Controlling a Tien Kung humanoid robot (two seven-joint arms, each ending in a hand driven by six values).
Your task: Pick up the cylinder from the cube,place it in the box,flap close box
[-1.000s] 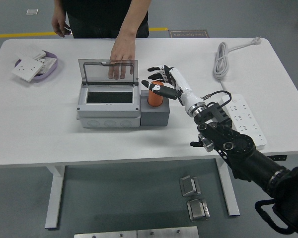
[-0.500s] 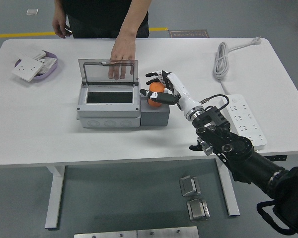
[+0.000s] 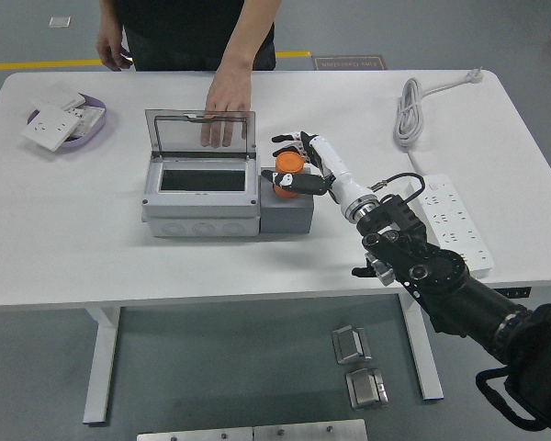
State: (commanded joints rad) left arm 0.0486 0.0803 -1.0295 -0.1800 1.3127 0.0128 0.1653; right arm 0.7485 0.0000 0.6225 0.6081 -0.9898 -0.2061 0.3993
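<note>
Right hand [image 3: 297, 165] wrapped around orange cylinder [image 3: 287, 166], fingers on far side, thumb on near side; looks like a grasp, though firmness of contact not readable from this view. Left hand not in view

Cylinder upright on grey cube [image 3: 287, 209], apparently seated in its top, not clearly lifted. Cube touching right wall of grey box [image 3: 200, 197]. Box open, clear lid [image 3: 200, 134] standing up at the back, person's hand [image 3: 222, 103] resting on lid's top edge, seemingly holding it up

Step in hand: secure grip, then extract. Notes for doing it well:
- confirm thumb and fingers oppose across cylinder body, not just the rim, before pulling
- lift straight up, no sideways pull until bottom clears cube, else likely to jam or drag cube along
- keep cylinder vertical during transfer left; box opening just beside, short move
- clear box's right wall with margin, then lower into dark cavity, avoid clipping upright lid or person's fingers
- release only once low inside box

Main risk: slip from shallow fingertip grasp on a smooth round surface

Power strip [image 3: 454, 220] and cable [image 3: 410, 110] on table [image 3: 73, 239] well right of path, no concern
</note>
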